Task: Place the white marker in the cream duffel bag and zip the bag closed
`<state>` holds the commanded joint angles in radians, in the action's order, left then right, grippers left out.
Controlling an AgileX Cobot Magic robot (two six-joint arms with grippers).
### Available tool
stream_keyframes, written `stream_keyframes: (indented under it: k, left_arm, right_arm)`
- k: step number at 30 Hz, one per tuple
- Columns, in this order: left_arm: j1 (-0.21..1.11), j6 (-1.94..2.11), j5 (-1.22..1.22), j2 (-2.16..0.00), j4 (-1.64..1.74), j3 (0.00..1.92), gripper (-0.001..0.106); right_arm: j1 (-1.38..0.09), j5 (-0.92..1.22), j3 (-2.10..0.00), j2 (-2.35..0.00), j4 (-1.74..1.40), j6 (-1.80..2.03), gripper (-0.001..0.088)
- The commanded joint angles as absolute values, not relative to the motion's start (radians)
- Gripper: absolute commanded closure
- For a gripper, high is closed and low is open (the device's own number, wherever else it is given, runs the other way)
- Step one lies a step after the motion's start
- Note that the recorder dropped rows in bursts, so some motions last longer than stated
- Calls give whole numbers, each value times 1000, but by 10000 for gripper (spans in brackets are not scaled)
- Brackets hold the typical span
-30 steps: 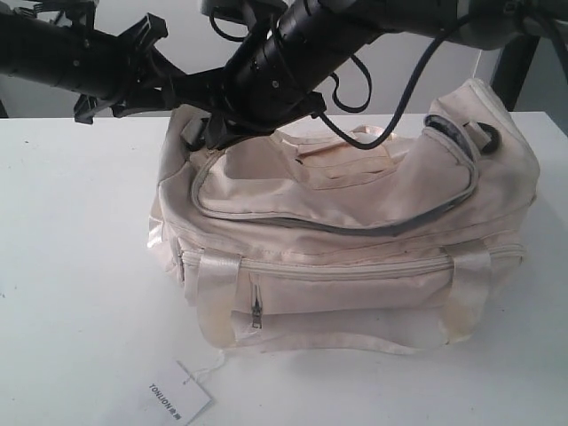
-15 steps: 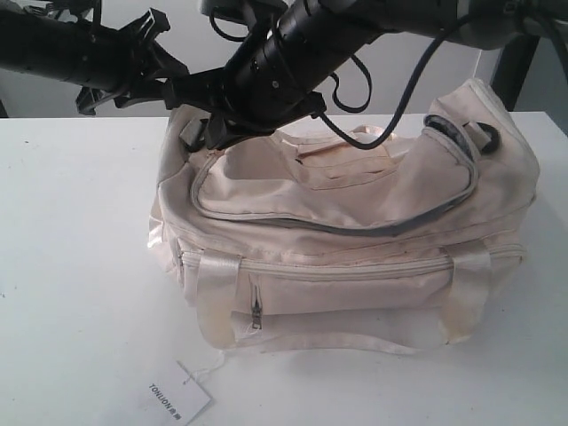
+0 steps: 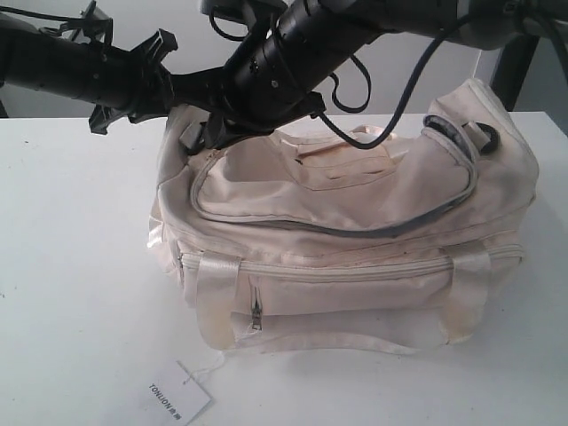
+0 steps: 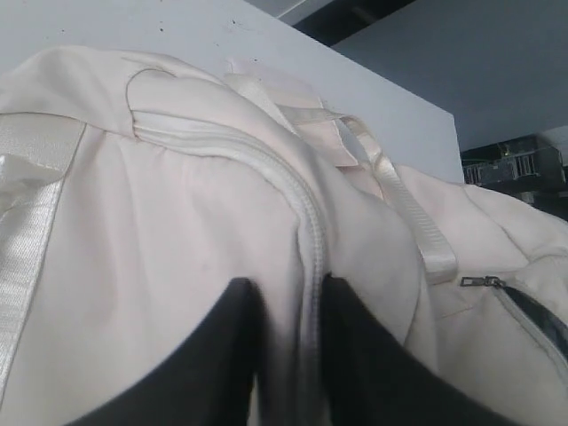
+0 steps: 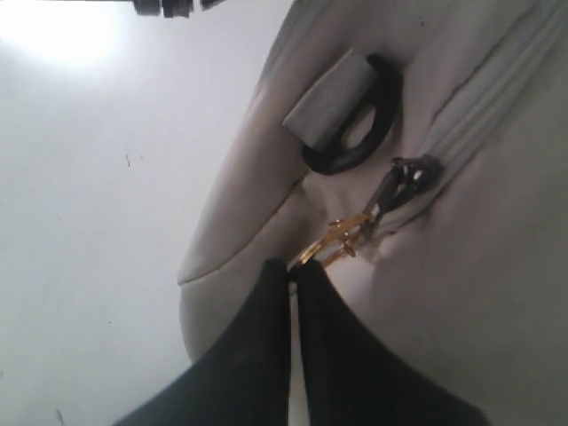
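1. Since the earlier frame the left gripper (image 3: 142, 84), upper left, has dipped lower. The cream duffel bag (image 3: 355, 266), centre frame, has barely shifted.
2. The left gripper pinches the bag's zip seam. The right gripper (image 5: 291, 266) is clamped on the gold zip pull (image 5: 342, 232).
3. The white marker is out of sight, presumably inside. A dark gap (image 3: 390, 229) along the flap suggests the zipping is unfinished.

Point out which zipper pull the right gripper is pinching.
The gold pull beside the black ring, not the dark pull on the bag's front pocket.

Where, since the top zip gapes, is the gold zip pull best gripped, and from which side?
Pinch the gold zip pull by its free end, clear of the slider beside the black ring, coming from the end of the cream duffel bag; the right gripper is shut on it.
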<state>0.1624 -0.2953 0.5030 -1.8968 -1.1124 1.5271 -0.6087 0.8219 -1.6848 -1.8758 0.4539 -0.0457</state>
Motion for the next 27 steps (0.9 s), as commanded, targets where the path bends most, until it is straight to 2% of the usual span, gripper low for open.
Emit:
stream_keyframes:
  k: [1, 2, 9, 27]
  left_arm:
    - [162, -295, 501, -1897, -1120, 1527, 1038]
    - [162, -297, 494, -1897, -1122, 1527, 1052]
    - [162, -297, 477, -1897, -1122, 1527, 1053]
    - [162, -293, 465, -1897, -1128, 1527, 1053]
  right_arm:
    - [-609, 822, -1685, -1883, 456, -38, 868]
    - [-609, 822, -1685, -1893, 461, -38, 868]
    - [-620, 845, -1685, -1938, 542, -38, 868]
    - [-679, 986, -1685, -1948, 497, -38, 868]
